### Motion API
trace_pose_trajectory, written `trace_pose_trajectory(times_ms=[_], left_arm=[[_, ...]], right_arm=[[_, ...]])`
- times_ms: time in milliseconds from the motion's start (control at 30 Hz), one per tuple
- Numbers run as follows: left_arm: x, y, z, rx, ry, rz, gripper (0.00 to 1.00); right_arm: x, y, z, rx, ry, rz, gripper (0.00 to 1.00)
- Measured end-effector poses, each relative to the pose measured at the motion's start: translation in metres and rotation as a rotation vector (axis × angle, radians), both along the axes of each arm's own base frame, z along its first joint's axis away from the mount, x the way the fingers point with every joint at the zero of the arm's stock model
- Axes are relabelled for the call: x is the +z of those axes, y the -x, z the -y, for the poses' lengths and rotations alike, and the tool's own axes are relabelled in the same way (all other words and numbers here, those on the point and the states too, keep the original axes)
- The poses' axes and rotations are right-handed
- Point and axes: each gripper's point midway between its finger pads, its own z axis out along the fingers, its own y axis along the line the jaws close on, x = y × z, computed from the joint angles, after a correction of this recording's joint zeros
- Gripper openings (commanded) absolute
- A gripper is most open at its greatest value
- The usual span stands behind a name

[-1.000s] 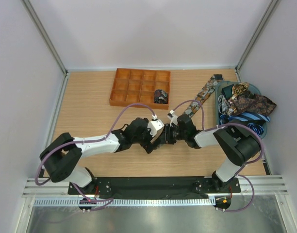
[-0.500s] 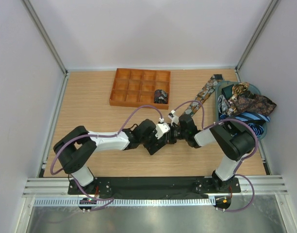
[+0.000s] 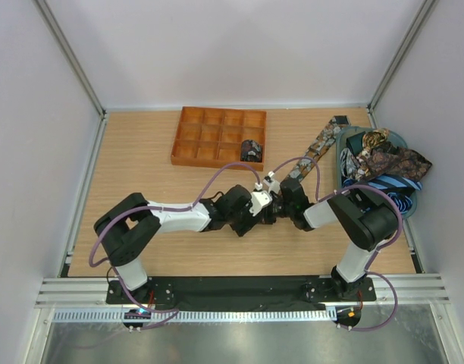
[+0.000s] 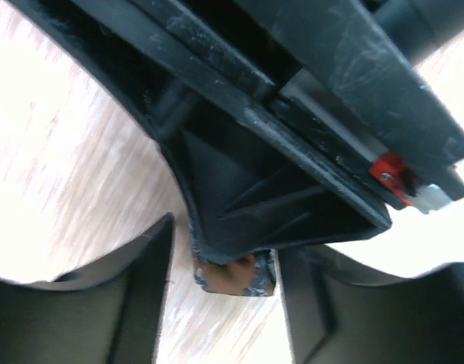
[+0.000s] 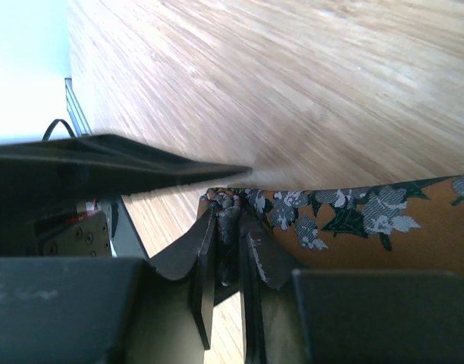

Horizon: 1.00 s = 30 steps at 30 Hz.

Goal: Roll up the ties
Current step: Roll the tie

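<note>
The brown paisley fabric tie (image 5: 330,212) is grasped by the right claw (image 5: 228,227); the released left claw (image 4: 226,265) should be closed squarely on fabric only.

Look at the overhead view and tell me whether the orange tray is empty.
No, the orange tray holds one rolled tie in the rightmost compartment of its near row.
</note>
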Motion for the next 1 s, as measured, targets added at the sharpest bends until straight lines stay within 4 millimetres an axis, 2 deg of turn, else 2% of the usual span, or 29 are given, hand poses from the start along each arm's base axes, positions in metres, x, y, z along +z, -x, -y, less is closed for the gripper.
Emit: trace_pose_trajectory(times_ms=[33,133,333,633,733,833,867,1000], left_arm=[[0.000,0.001,0.001,-0.002,-0.001,-0.004,0.47],[-0.001,0.005,0.002,-0.001,-0.001,-0.019,0.40],[-0.002,0.010,0.002,-0.003,-0.013,-0.022,0.31],[-0.002,0.009,-0.003,0.035,-0.028,-0.021,0.25],[-0.001,0.009,-0.002,0.037,-0.033,-0.019,0.25],[-0.001,0.009,-0.002,0.039,-0.036,-0.021,0.25],[-0.002,0.009,-0.002,0.039,-0.038,-0.022,0.25],[-0.002,0.009,-0.002,0.039,-0.041,-0.025,0.25]], right_arm=[[0.000,0.000,0.000,0.000,0.000,0.000,0.21],[0.000,-0.001,0.000,-0.005,0.001,0.002,0.23],[0.001,-0.002,0.001,-0.013,-0.001,-0.007,0.40],[0.008,-0.006,0.007,-0.037,0.033,0.005,0.51],[0.011,-0.007,0.012,-0.051,0.068,0.017,0.50],[0.013,-0.008,0.017,-0.065,0.103,0.029,0.41],[0.012,-0.007,0.018,-0.066,0.113,0.029,0.35],[0.009,-0.004,0.022,-0.066,0.136,0.014,0.27]])
